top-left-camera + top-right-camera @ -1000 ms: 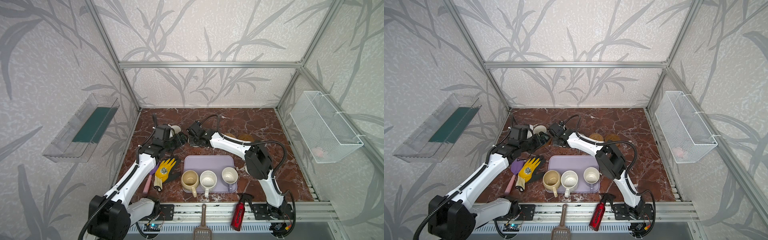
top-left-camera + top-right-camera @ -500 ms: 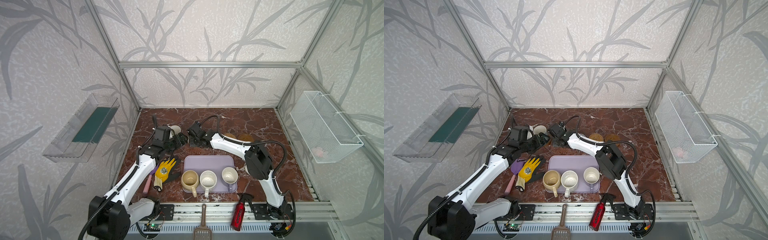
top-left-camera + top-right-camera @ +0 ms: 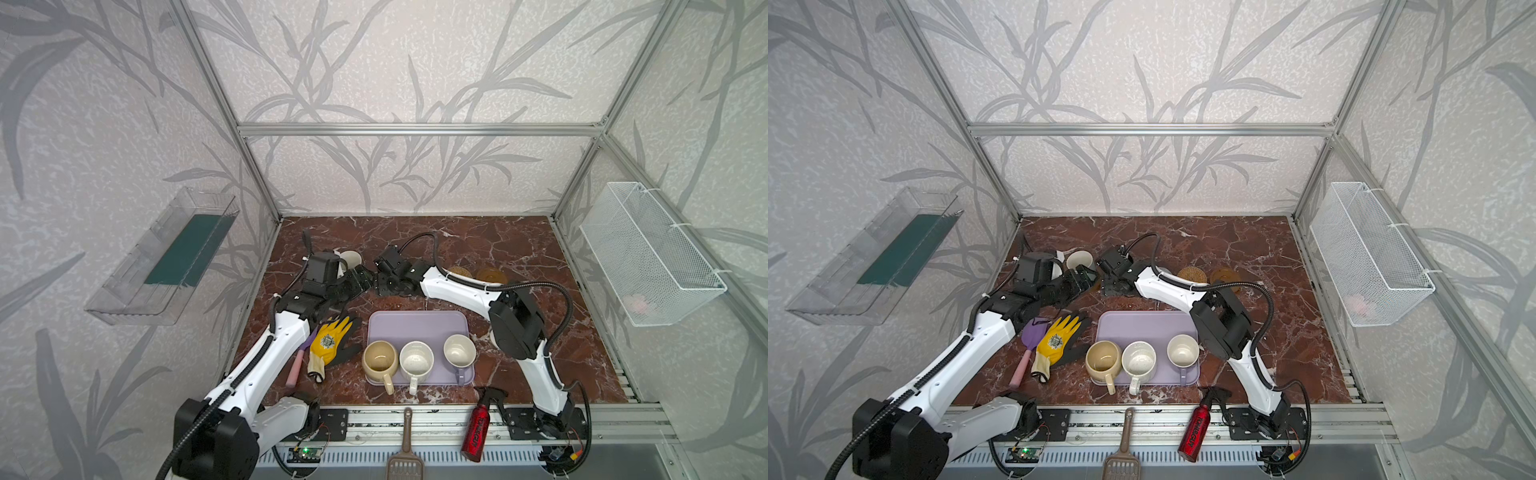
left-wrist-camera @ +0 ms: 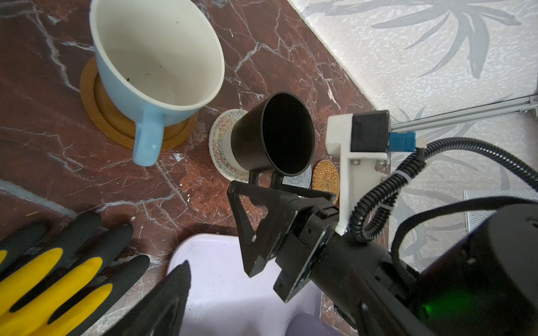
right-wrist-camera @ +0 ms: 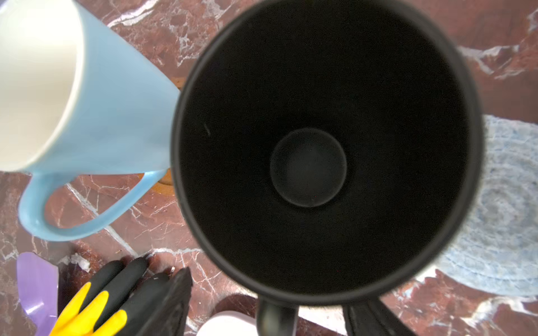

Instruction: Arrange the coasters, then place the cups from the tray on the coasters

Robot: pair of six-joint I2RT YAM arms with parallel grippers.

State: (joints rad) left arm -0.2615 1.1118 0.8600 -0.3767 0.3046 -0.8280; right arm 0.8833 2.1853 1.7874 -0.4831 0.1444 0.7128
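Note:
A black cup (image 4: 273, 133) stands on the cream woven coaster (image 4: 221, 145). My right gripper (image 5: 267, 293) is open, its fingers on either side of the handle and clear of it. Beside it a light blue cup (image 4: 157, 55) rests on an amber coaster (image 4: 96, 107). The grey-blue coaster (image 5: 500, 203), rattan coaster (image 3: 461, 271) and second amber coaster (image 3: 490, 275) lie bare. My left gripper (image 3: 358, 283) hovers open and empty near the right one; both fingers show. On the lavender tray (image 3: 415, 324) stand the cream-yellow (image 3: 379, 361), speckled white (image 3: 415, 361) and lavender-grey (image 3: 459, 351) cups.
A yellow and black glove (image 3: 330, 340) and a purple trowel (image 3: 297, 365) lie left of the tray. A red spray bottle (image 3: 476, 432) and a brown scoop (image 3: 405, 449) sit on the front rail. A wire basket (image 3: 648, 253) hangs on the right wall and a clear bin (image 3: 166, 257) on the left.
My right gripper has opened and let go of the black cup's handle; the cup stays on the cream coaster. The left arm has barely moved.

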